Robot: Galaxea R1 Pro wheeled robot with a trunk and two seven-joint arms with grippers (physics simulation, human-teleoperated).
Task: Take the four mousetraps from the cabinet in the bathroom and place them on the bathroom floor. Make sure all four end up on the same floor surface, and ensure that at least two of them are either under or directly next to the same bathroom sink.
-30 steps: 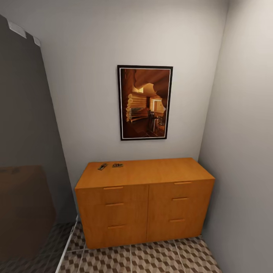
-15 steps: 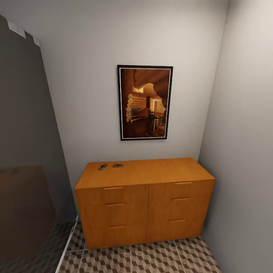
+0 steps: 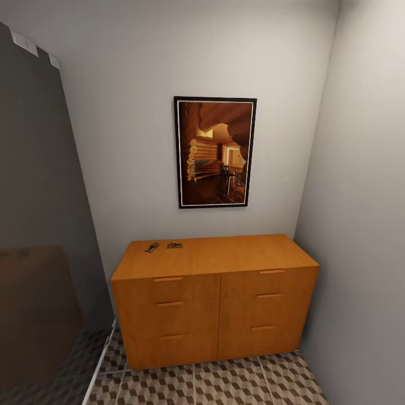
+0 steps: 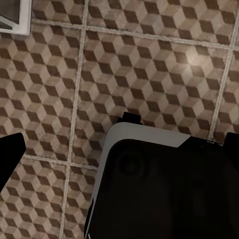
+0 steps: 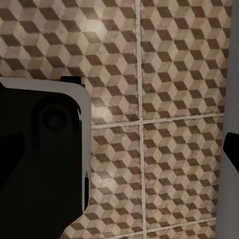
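Two mousetraps point(image 3: 163, 246) lie on the cabinet point(image 3: 214, 298) top, left of frame centre; none seen on the bathroom floor point(image 3: 225, 385); gripper openings can't be told

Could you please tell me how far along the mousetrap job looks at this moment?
Two small flat brown mousetraps lie on top of the low orange-brown wooden cabinet, near its back left corner. Whether the other two are already placed cannot be told from here. Nothing is in hand: both wrist cameras look down at the cube-patterned tile floor, with no trap showing there. Left: pick up these two and set them on the floor by the sink.
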